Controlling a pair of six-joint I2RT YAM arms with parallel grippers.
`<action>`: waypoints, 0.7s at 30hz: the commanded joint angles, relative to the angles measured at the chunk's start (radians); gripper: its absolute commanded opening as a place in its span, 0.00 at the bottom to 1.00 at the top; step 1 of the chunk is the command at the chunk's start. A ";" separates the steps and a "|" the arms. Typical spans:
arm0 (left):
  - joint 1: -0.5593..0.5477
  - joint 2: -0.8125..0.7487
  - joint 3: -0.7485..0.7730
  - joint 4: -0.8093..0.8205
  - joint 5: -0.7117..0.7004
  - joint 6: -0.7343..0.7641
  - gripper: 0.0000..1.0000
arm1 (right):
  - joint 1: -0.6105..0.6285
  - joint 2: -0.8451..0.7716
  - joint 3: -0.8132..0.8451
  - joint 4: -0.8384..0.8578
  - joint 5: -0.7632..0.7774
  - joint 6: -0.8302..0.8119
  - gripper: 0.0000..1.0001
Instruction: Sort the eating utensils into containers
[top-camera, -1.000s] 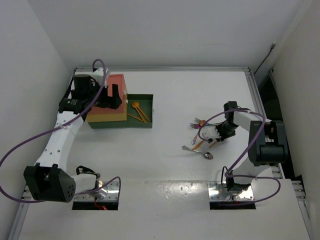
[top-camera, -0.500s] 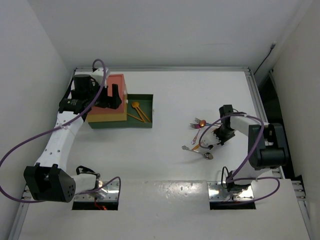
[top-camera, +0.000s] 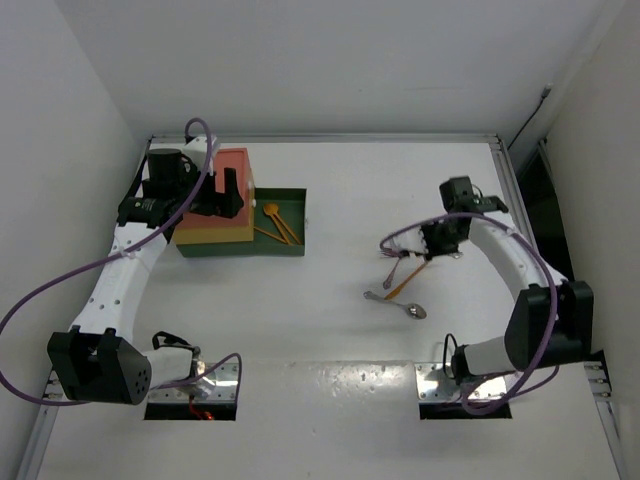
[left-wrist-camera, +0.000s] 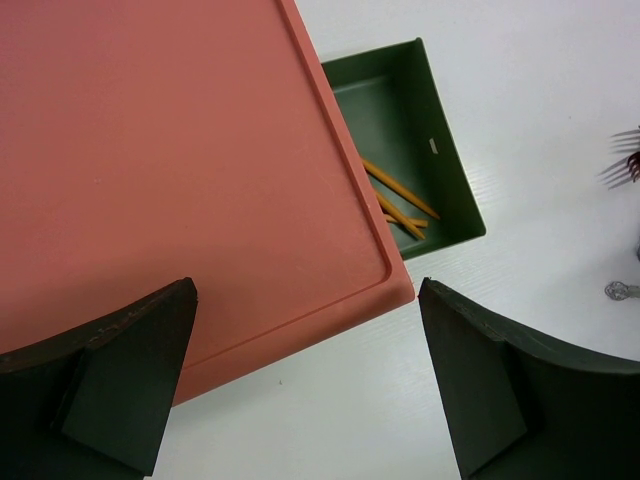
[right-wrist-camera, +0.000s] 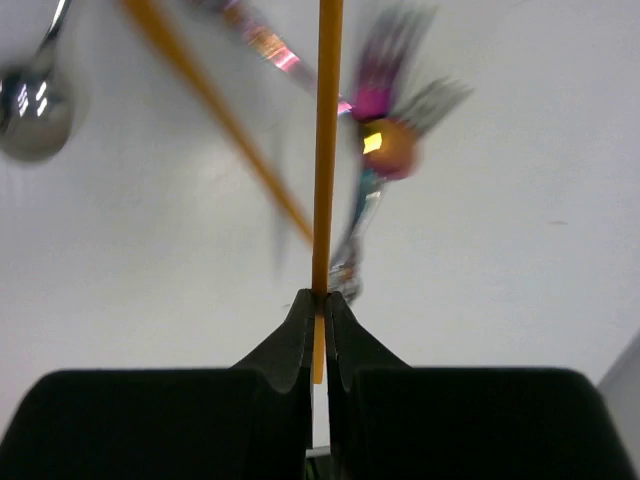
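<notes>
On my left side stand the containers (top-camera: 215, 210), one block of three drawers. There is the red-orange top (left-wrist-camera: 150, 130), the yellow drawer (top-camera: 212, 237) under it, of which only an edge shows, and the dark green drawer (top-camera: 296, 200) at the bottom, pulled out to the right. Inside the green drawer lie orange utensils (left-wrist-camera: 400, 192). I count three, overlapping, and from above one of them shows a round spoon bowl. What is in the other two drawers I cannot see.

The left gripper (left-wrist-camera: 305, 300) hangs over the red-orange top with its jaws spread wide and nothing between them. The right gripper (right-wrist-camera: 322, 300) is over the right part of the table (top-camera: 330, 330). Its fingers are pressed together on a thin orange handle (right-wrist-camera: 327, 150), which sticks straight out from between the tips. Whether this utensil is a spoon or a fork I cannot tell, nor whether its far end touches the table.

Near that gripper lie one silver spoon (top-camera: 402, 305), one more orange utensil (right-wrist-camera: 215, 112), and a small cluster of purple-pink utensils (right-wrist-camera: 385, 95), too blurred for me to count.
</notes>
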 joint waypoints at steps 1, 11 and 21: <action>0.000 -0.008 0.012 0.010 0.024 -0.007 1.00 | 0.057 0.074 0.218 -0.044 -0.234 0.389 0.00; 0.000 0.071 0.090 0.010 0.057 -0.025 1.00 | 0.264 0.622 0.912 0.244 -0.572 1.697 0.00; 0.000 0.080 0.101 0.000 0.038 -0.025 1.00 | 0.455 0.843 1.101 0.420 -0.488 1.904 0.00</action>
